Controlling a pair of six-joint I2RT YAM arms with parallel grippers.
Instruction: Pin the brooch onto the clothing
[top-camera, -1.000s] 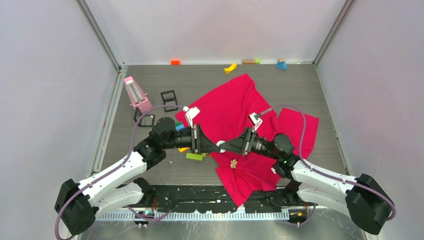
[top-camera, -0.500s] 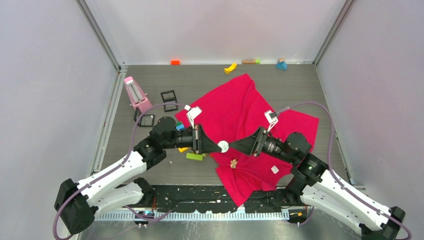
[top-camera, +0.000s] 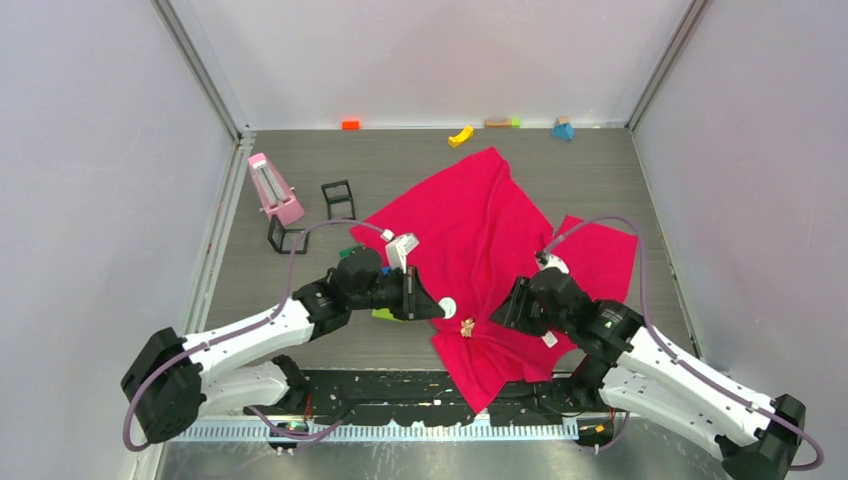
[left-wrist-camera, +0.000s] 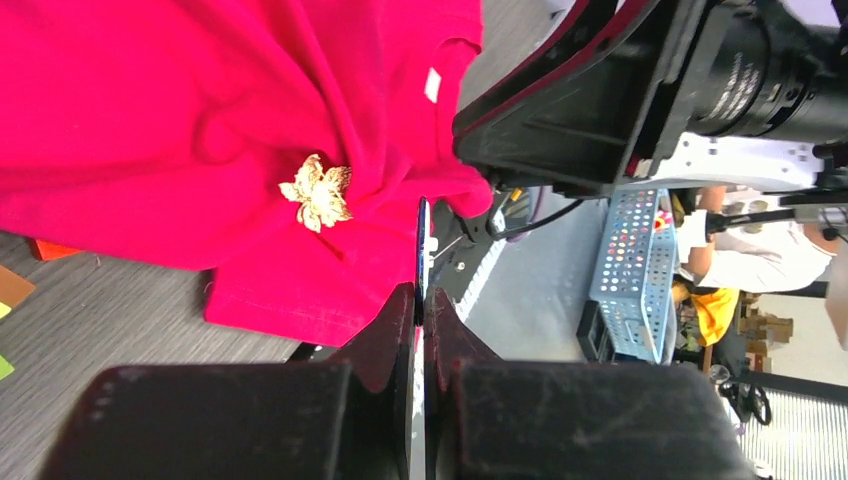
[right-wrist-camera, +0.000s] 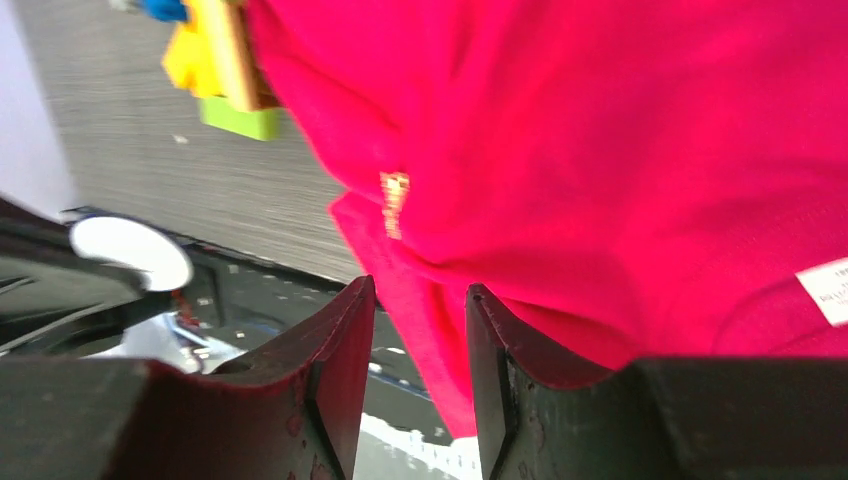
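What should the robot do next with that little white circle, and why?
Probably move the left gripper, shut on the white disc, a little nearer the brooch: the brooch lies on the red shirt just beside it, and the right gripper is open, holding nothing.

neck label print blurred, nothing legible

I see a pink metronome standing beside a black frame. An orange block lies by the back wall.
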